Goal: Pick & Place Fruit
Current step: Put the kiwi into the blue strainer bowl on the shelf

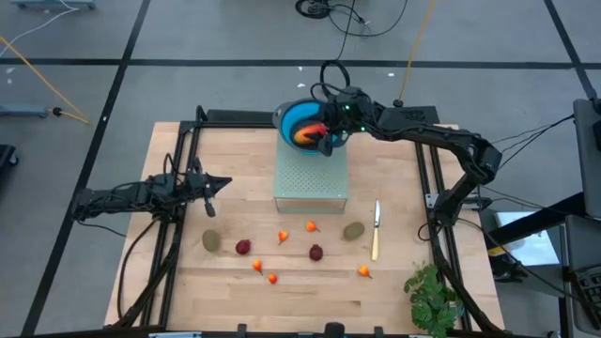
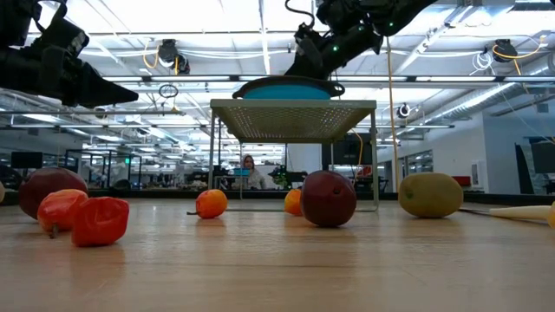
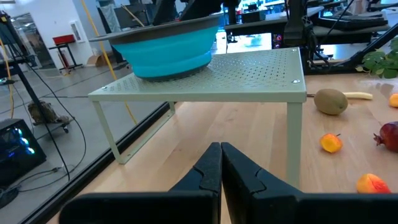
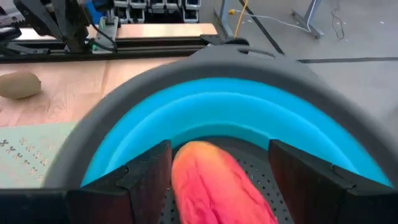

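Observation:
A red-orange-yellow mango lies in the blue bowl, which stands on a pale green perforated stand at the table's far middle. My right gripper is open over the bowl, pointing down into it, with a finger on either side of the mango. Two brown kiwis, two dark-red balls and several tiny orange-red fruits lie on the table's near half. My left gripper is shut and hovers at the left. My right gripper's fingers straddle the mango's upper end from above. One finger sits close against its side and the other stands off with a gap. I cannot tell whether the near finger touches it. The mango rests on the bowl's floor.
A slim pale-handled knife lies right of the fruit, and a green leafy bunch sits at the near right corner. Dark frame rails run along both table sides. A person sits in the room beyond.

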`<state>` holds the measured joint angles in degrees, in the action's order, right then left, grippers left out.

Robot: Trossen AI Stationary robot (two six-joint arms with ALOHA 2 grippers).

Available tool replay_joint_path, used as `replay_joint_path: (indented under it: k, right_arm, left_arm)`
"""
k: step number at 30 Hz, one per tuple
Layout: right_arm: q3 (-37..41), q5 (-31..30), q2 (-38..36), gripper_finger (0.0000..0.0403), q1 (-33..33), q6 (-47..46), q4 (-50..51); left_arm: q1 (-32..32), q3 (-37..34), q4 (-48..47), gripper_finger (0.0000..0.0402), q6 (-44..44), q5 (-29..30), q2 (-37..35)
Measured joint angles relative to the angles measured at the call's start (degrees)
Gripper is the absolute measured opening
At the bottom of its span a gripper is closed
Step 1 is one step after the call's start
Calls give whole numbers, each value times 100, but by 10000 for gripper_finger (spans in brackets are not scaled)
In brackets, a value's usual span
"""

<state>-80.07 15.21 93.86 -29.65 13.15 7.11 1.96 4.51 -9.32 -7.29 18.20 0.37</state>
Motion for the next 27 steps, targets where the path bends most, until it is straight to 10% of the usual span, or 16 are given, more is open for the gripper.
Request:
replay_joint_path:
  k: [9,27]
  right_arm:
    - [-2,25,-643,222,79,-75,-45]
    - [0,300,-1566,27,87,158,785]
  left_arm:
    - [0,0,3,10,2,0,-1]
    - [1,0,21,10,353,-4,1]
